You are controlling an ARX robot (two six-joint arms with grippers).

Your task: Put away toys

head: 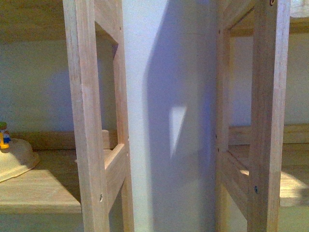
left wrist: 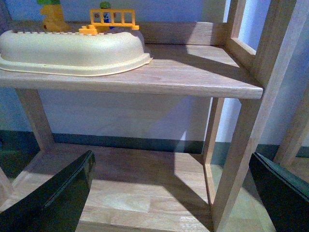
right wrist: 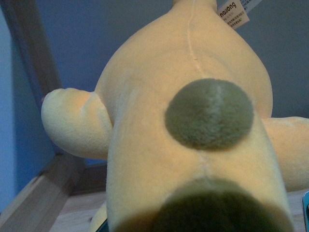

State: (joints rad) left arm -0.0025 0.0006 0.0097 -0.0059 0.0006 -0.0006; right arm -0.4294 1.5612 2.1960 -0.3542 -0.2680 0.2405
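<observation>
Left wrist view: left gripper (left wrist: 171, 162) wide open, two dark fingers (left wrist: 58, 198) far apart at either side, gripping nothing and touching nothing. Beneath and between them, a bare lower shelf board (left wrist: 145, 193) in patchy sunlight. Above that, an upper shelf (left wrist: 193, 79) carrying a cream tub (left wrist: 72, 50). Past the tub's rim, a yellow toy fence (left wrist: 113, 19) and a yellow-and-green toy figure (left wrist: 53, 17). Beside the shelf, a wooden upright (left wrist: 256, 111) of the frame.

Right wrist view: cannot tell whether the right gripper is clenched or released, its fingers being hidden. Almost wholly filled by the plush toy (right wrist: 193, 96), right up against that wrist's lens. Pale orange-yellow fabric, a round grey-green patch (right wrist: 210, 113) at mid-body, a second dark patch at the nearest end. Two stubby limbs (right wrist: 72, 121) sticking out, a white paper tag (right wrist: 233, 13) at the far end. Behind the plush, a blue-shadowed wall and a slanting wooden rail (right wrist: 38, 193).

Front view: neither arm nor plush seen. Only wooden shelf frames (head: 87, 121) on either side of a white wall (head: 169, 96). At the far left, the tub's edge on a shelf, with a small coloured toy (head: 4, 136) on it.
</observation>
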